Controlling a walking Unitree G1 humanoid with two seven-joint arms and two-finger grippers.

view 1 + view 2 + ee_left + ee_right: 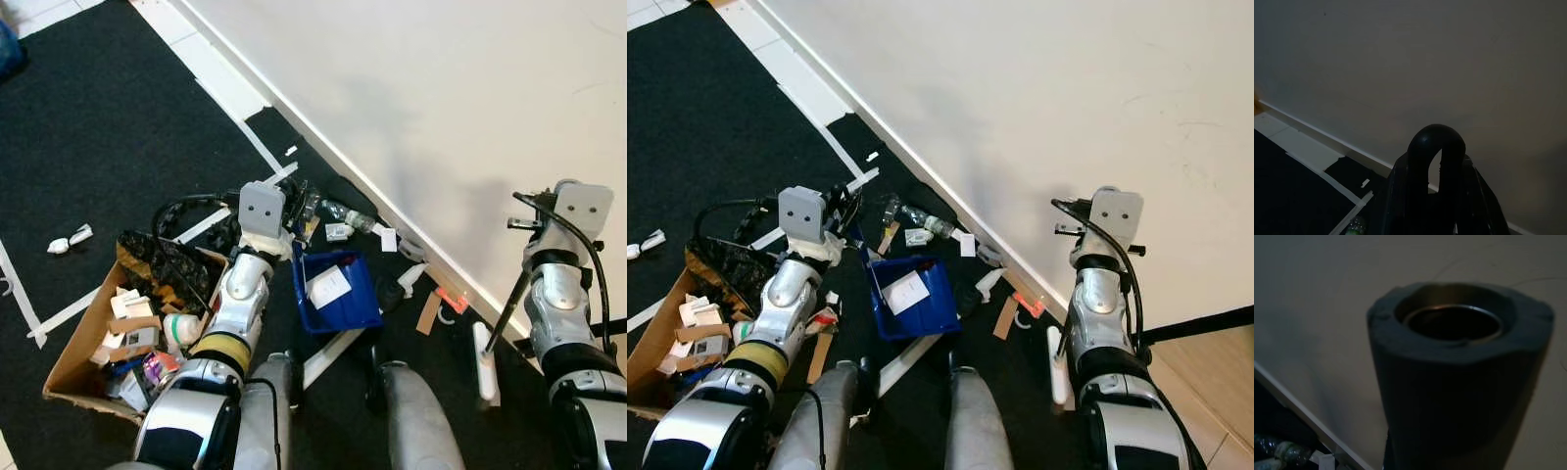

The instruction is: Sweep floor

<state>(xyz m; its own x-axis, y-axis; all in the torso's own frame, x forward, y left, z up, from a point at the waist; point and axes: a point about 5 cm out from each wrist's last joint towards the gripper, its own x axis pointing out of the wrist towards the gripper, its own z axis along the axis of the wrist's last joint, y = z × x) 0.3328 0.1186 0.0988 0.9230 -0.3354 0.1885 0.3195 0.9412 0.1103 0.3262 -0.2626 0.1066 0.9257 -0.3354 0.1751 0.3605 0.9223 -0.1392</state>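
The right hand is clamped on a stiff, light broom handle by the wall; the left hand closes on the dustpan's loop; the blue dustpan sits amid light litter.

A blue dustpan is showing against the black floor, with a white paper scrap lying in it. White tape lines are crossing the black on the far left. The near-left cardboard box is showing plain brown, and the wall is looking off-white. An orange scrap is lying by the white baseboard.
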